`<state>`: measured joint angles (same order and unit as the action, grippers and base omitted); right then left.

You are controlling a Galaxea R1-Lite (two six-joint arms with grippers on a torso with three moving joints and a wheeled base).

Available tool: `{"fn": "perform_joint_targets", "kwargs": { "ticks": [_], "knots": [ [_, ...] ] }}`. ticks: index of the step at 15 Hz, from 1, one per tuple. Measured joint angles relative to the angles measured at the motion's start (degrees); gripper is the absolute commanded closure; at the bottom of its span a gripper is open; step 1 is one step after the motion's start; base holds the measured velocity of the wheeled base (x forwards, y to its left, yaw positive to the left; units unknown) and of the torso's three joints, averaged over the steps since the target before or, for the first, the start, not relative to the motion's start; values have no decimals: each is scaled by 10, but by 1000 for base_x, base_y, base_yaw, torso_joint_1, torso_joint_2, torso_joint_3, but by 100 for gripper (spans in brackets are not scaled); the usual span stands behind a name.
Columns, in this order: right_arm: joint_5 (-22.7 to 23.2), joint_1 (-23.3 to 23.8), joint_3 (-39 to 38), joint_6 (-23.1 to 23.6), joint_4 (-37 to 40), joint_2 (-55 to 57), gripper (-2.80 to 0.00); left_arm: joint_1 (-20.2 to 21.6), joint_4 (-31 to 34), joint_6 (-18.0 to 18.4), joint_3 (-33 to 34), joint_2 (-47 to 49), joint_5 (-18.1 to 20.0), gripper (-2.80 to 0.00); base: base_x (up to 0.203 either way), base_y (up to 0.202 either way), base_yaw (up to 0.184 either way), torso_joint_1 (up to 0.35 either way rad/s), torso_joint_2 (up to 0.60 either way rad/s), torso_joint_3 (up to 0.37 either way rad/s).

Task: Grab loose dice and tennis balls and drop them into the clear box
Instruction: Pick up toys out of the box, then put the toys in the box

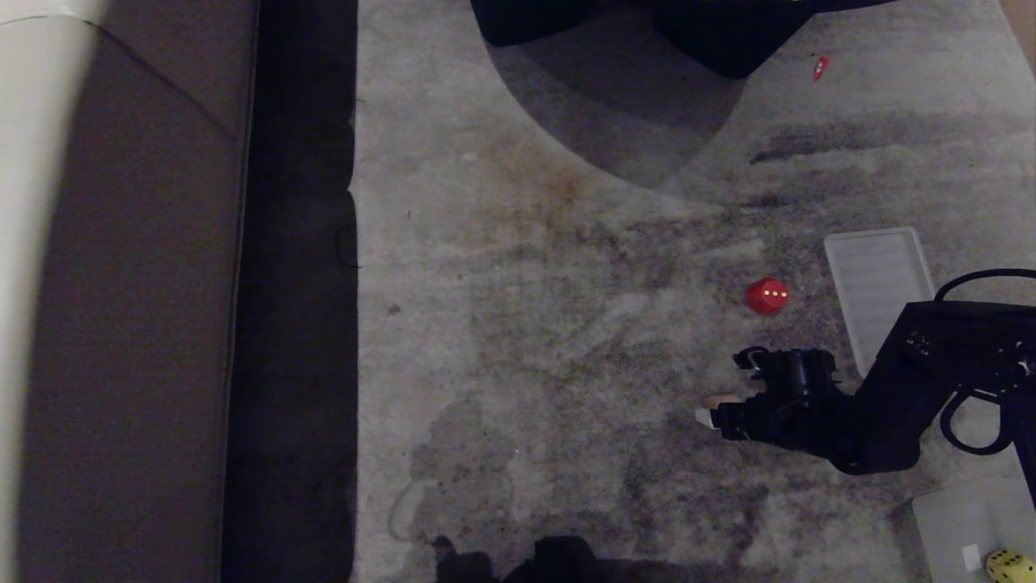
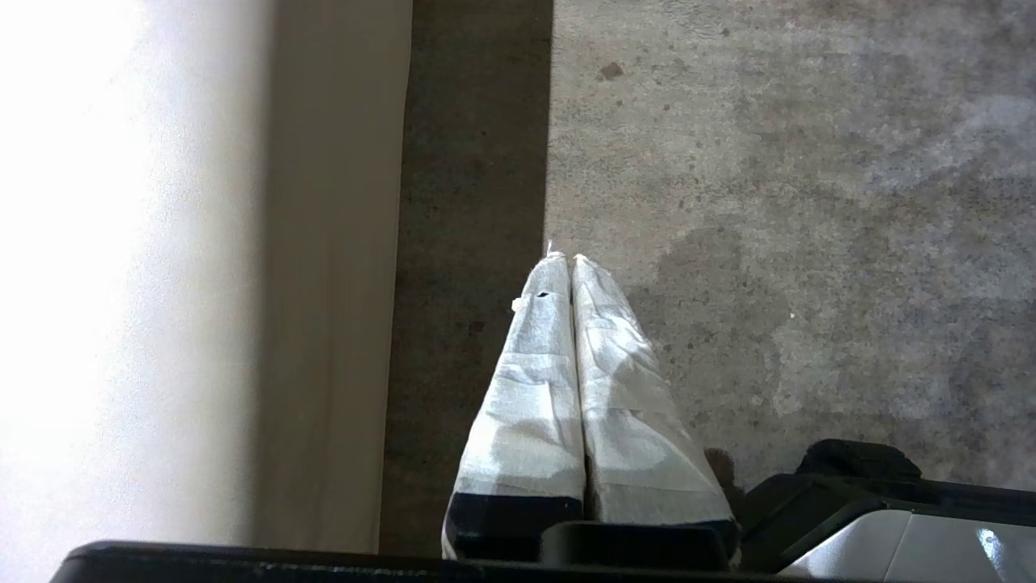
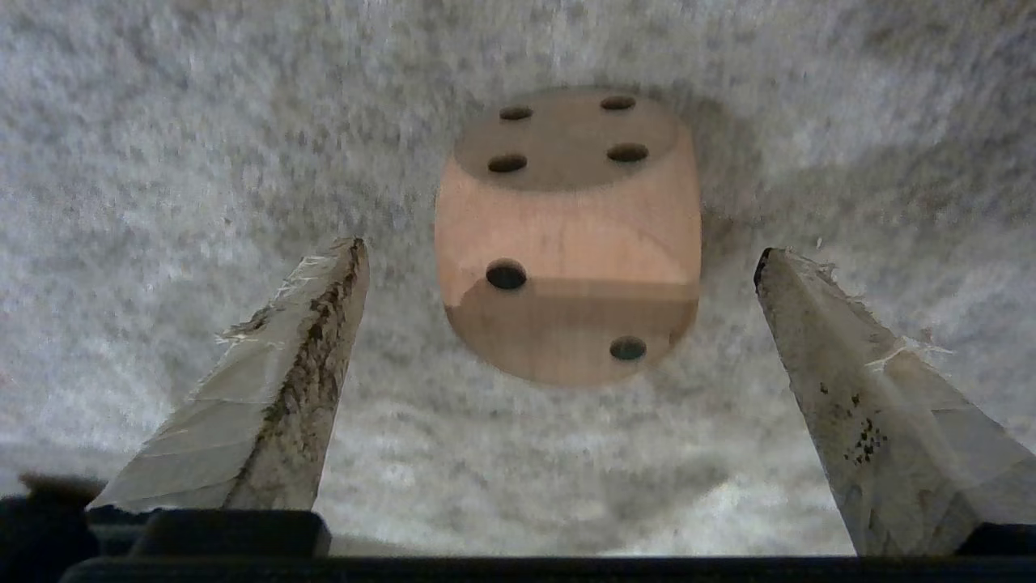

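A tan die [image 3: 566, 235] lies on the grey carpet, partly between the tips of my right gripper [image 3: 558, 251], which is open and touches nothing. In the head view the right gripper [image 1: 723, 390] reaches in from the right, low over the carpet, with the tan die [image 1: 720, 400] just showing at its tips. A red die [image 1: 766, 295] sits on the carpet a little beyond it. The clear box [image 1: 963, 518] is at the lower right corner with a yellow die [image 1: 1009, 565] in it. No tennis balls are in view. My left gripper [image 2: 571, 259] is shut, empty and parked.
A flat ribbed translucent panel [image 1: 878, 283] lies right of the red die. A beige sofa [image 1: 129, 324] and a dark strip [image 1: 295, 324] run down the left. Dark furniture [image 1: 728, 32] stands at the far edge, with a small red object [image 1: 820, 68] near it.
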<state>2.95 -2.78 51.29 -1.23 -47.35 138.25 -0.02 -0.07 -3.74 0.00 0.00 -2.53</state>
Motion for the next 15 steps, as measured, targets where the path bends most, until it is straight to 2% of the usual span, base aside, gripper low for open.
{"fn": "perform_joint_targets", "kwargs": {
  "ticks": [4,9,12,15],
  "knots": [
    [-3,2,13,4,-11,11,0,0,0,0,0,0,0,0,0,0,0,0,0,0],
    [-32,2,2,7,-10,10,0,0,0,0,0,0,0,0,0,0,0,0,0,0],
    [-31,3,-38,7,-8,-30,0,0,0,0,0,0,0,0,0,0,0,0,0,0],
    [-31,6,-110,7,7,-119,0,0,0,0,0,0,0,0,0,0,0,0,0,0]
  ]
}}
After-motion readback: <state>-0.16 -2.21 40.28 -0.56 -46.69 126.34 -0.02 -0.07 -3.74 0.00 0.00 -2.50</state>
